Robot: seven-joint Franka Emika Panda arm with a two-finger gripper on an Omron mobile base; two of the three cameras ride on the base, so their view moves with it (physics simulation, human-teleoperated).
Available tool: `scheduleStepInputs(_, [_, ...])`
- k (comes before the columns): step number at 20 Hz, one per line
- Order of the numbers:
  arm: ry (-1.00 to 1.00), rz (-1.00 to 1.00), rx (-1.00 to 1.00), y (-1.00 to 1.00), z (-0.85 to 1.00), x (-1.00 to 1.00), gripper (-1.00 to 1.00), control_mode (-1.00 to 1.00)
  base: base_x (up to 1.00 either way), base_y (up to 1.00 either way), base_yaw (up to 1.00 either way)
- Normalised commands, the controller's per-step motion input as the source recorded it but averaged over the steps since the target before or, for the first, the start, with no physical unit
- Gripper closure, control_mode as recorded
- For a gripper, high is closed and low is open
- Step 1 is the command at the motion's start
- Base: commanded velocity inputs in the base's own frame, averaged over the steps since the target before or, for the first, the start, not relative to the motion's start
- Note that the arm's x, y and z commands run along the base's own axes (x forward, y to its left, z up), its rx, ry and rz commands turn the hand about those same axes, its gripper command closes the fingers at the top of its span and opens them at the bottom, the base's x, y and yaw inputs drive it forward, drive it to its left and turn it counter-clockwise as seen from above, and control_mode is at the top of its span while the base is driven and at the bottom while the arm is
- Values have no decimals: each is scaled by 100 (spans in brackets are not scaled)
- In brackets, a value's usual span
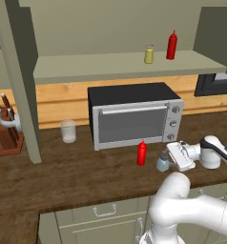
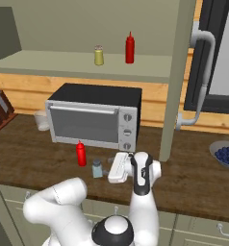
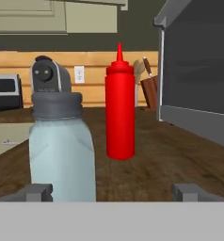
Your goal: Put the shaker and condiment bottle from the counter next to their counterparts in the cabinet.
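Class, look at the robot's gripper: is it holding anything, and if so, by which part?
Nothing is held. The gripper is open, its fingers level with the base of the small pale blue-grey translucent shaker on the counter, not closed on it.

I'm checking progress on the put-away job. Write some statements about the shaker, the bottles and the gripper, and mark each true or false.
1. The small pale blue-grey shaker with the grey cap stands on the dark brown wood-plank counter. True.
2. The two-finger gripper is shut on that shaker. False: it is open, the shaker between its fingers, toward one side.
3. A slim red squeeze bottle stands on the counter in front of the black toaster oven. True.
4. The cabinet shelf holds two yellowish shakers. False: one yellowish shaker and one red bottle.
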Motion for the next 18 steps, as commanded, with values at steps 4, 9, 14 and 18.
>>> scheduleStepInputs(4, [2,4,0,-6,0,-6,-100,-100,0,0,0])
scheduleStepInputs(9, [3,5,0,-2,0,-1,-100,-100,0,0,0])
scheduleStepInputs(14, [0,6,0,0,0,0,-100,-100,0,0,0])
scheduleStepInputs(18, [0,7,0,0,0,0,-100,-100,0,0,0])
